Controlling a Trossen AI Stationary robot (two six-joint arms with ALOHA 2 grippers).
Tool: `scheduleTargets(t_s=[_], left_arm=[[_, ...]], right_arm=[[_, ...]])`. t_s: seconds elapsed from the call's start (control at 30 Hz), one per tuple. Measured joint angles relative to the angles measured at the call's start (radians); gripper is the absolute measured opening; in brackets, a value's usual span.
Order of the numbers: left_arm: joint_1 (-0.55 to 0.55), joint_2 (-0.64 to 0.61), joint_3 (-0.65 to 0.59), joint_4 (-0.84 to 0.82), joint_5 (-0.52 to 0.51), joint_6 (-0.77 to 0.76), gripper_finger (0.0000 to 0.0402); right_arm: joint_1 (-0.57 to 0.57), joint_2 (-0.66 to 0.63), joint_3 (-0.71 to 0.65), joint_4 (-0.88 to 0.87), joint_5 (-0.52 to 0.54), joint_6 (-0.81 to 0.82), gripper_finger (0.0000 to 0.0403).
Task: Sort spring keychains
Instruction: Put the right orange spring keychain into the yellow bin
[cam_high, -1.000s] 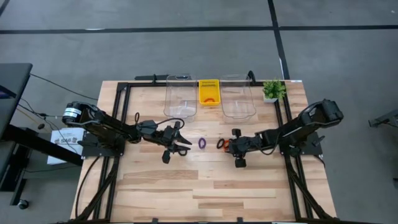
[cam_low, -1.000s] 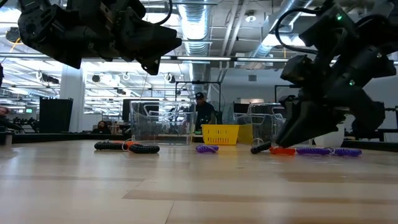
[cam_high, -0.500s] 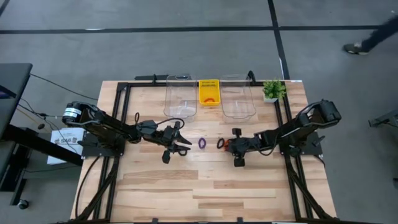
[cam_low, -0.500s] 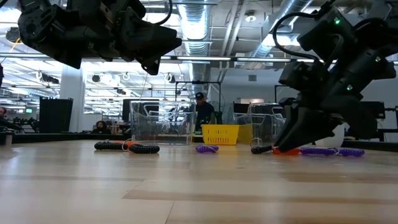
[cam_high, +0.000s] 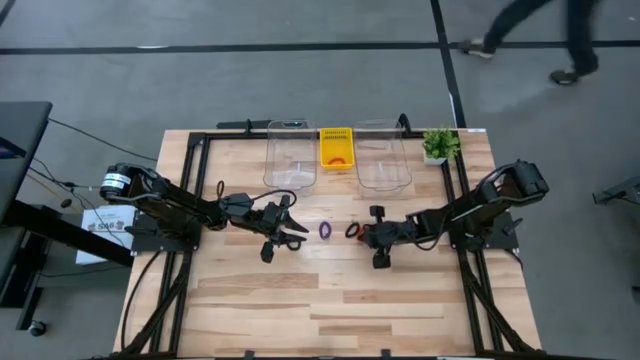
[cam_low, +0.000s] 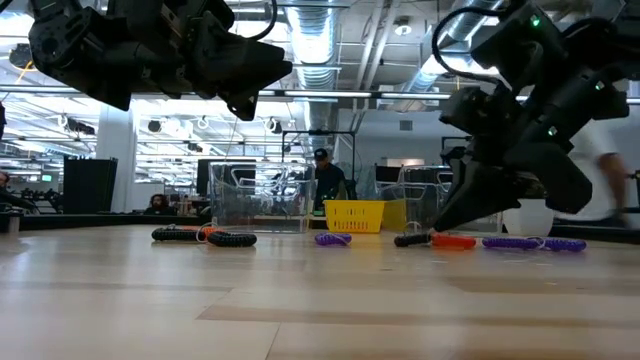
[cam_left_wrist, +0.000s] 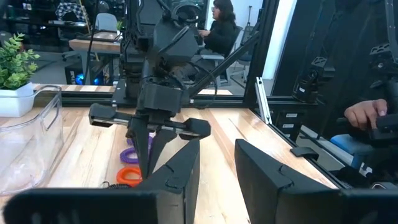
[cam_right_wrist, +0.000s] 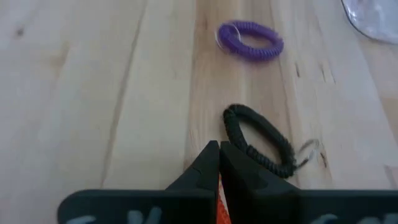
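Note:
My right gripper (cam_high: 360, 232) points down at the table's middle and is shut on an orange spring keychain (cam_low: 455, 241). A black keychain (cam_right_wrist: 258, 140) lies flat just beyond its tips, and a purple one (cam_right_wrist: 249, 40) (cam_high: 326, 229) lies farther toward the left arm. My left gripper (cam_high: 293, 228) hovers open above the table, left of the purple ring, touching nothing. More keychains lie flat on the table: black and orange ones (cam_low: 205, 236) on the left, purple ones (cam_low: 520, 242) on the right. My right gripper pinches the orange keychain's rim (cam_right_wrist: 217, 194) between its two fingers, coming from above and slanting toward the table's left. Only a sliver of orange shows between the fingers (cam_right_wrist: 205, 163). The rest of the ring (cam_left_wrist: 129, 176) lies on the table beside the fingertips.
Two clear plastic bins (cam_high: 291, 155) (cam_high: 381, 155) stand at the far edge with a yellow basket (cam_high: 336, 147) between them and a small potted plant (cam_high: 437, 145) to the right. The table's near half is bare wood. A person walks past beyond the table's far right.
My right gripper has shifted a little toward the table's left, and closed on the orange keychain. The left arm has kept still.

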Motion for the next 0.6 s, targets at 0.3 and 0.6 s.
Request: scheduleTargets(t_s=[0.3,0.6], left_arm=[[0.000,0.000,0.000,0.000,0.000,0.000,0.0099],[0.000,0.000,0.000,0.000,0.000,0.000,0.0099]], right_arm=[[0.058,0.000,0.101,-0.102,0.000,-0.002,0.0001],[0.149,0.000,0.186,-0.181,0.121,-0.028,0.0001]])
